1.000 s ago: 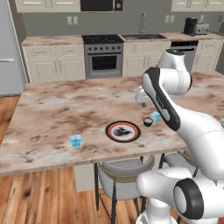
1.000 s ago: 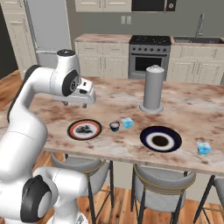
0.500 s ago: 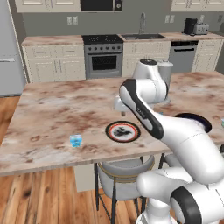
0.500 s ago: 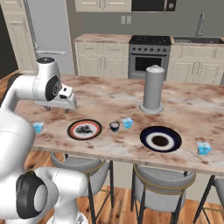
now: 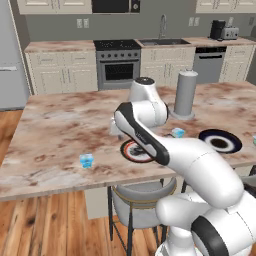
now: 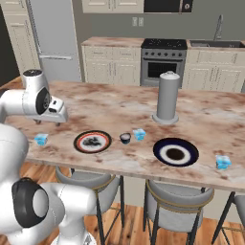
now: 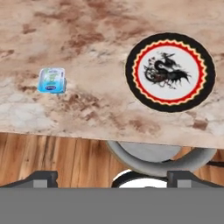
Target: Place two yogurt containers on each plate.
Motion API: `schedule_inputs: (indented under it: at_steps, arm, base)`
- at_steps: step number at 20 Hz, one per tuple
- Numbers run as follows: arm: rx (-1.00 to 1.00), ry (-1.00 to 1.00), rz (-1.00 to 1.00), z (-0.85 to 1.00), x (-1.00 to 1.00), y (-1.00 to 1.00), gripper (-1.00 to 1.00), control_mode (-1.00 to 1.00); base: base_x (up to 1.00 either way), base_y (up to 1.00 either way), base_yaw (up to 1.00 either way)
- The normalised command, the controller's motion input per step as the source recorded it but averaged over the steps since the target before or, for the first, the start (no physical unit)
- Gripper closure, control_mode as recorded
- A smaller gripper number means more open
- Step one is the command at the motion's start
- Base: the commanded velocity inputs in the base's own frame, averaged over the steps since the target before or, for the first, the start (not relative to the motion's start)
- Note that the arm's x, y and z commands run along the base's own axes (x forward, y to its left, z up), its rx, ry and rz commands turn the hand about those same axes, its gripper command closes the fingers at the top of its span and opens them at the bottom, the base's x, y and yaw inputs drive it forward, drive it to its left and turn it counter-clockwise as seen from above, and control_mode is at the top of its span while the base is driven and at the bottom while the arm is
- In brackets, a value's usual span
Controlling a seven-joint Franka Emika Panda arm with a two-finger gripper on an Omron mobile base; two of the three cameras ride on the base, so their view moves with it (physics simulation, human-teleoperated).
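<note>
The hand (image 6: pixel 53 111) is held open and empty above the marbled surface (image 5: pixel 60 125), near the blue yogurt cup (image 7: pixel 52 80) that is left at its front edge, just beside the red-rimmed plate (image 7: pixel 170 72). Both plates are seen bare: a dark cup (image 6: pixel 125 138) and a blue cup (image 6: pixel 139 134) are set between them, and another blue cup (image 6: pixel 222 161) is found beyond the dark-rimmed plate (image 6: pixel 175 152), so nothing is judged done yet. A tall grey cylinder (image 6: pixel 167 97) is stood further back, with cabinets and a stove (image 6: pixel 162 60) behind.

Red-rim plate (image 6: pixel 92 141) flat on desk, nothing on it; blue-rim plate (image 6: pixel 175 152) to its right, same. 4 yogurt cups upright: blue (image 6: pixel 41 139) far left, dark (image 6: pixel 125 138) & blue (image 6: pixel 139 134) side by side btwn plates, blue (image 6: pixel 222 161) far right.
</note>
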Motion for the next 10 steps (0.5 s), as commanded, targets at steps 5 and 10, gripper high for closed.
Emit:
schedule_inputs:
  at_steps: [5,10]
  arm:
    - [0.01,0.00,0.00,-0.20,0.06,0.35,-1.00,-1.00]
    - [0.00,0.05,0.00,-0.16,0.01,0.31,-1.00,-1.00]
  base:
    - [0.00,0.00,0.00]
    - [0.00,0.00,0.00]
